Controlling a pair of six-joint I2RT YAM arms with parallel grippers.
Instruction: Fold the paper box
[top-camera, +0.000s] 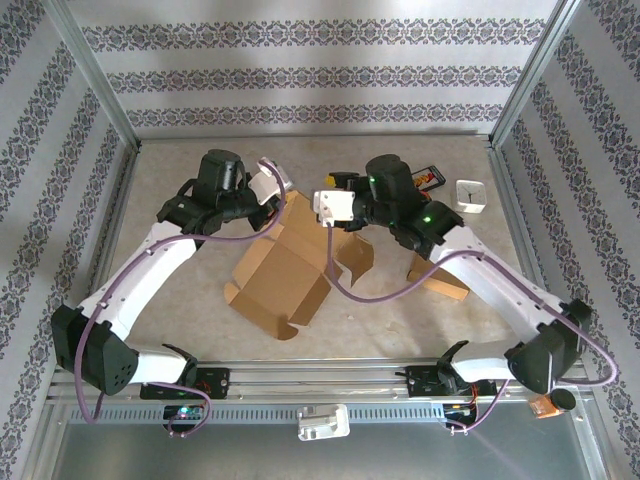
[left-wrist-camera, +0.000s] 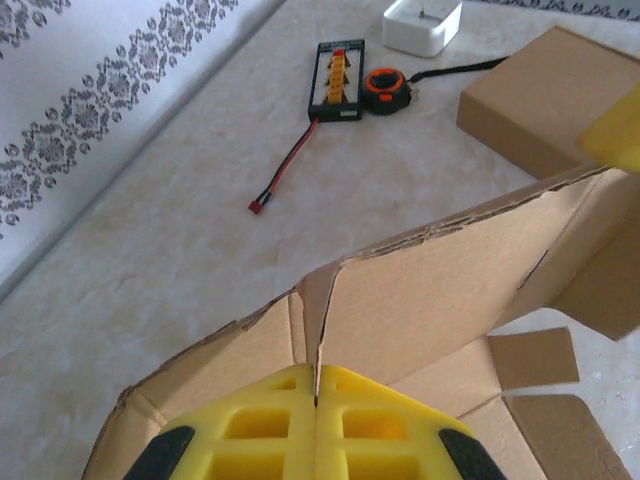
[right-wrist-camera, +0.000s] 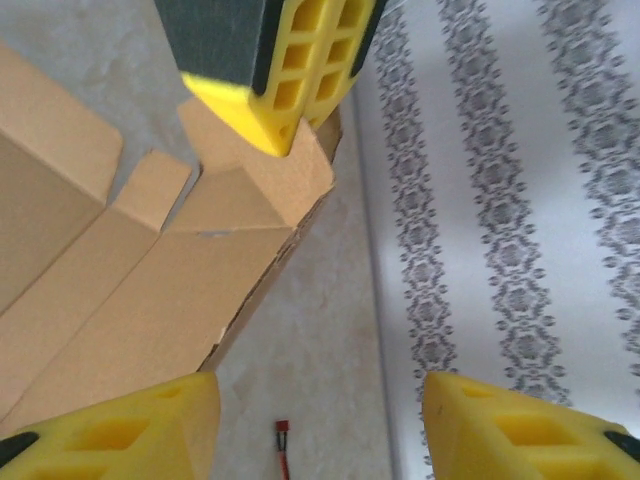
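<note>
The brown paper box (top-camera: 285, 270) lies half unfolded in the middle of the table, with its far flaps raised. My left gripper (top-camera: 283, 195) is at the box's far top edge. In the left wrist view its yellow fingers (left-wrist-camera: 270, 430) are shut on a thin upright flap (left-wrist-camera: 322, 310) of the box (left-wrist-camera: 450, 290). My right gripper (top-camera: 322, 205) hovers just right of that edge. Its yellow fingers (right-wrist-camera: 110, 430) stand apart around bare table, so the right gripper (right-wrist-camera: 320, 430) is open beside the box wall (right-wrist-camera: 150, 290). The left gripper's fingers (right-wrist-camera: 290, 70) show pinching the flap above.
A small closed cardboard box (top-camera: 440, 280) lies under the right arm. At the back right sit a white box (top-camera: 470, 193), a black charger board (left-wrist-camera: 338, 80) with a red-tipped wire (left-wrist-camera: 280, 180), and an orange tape measure (left-wrist-camera: 386, 88). Patterned walls enclose the table.
</note>
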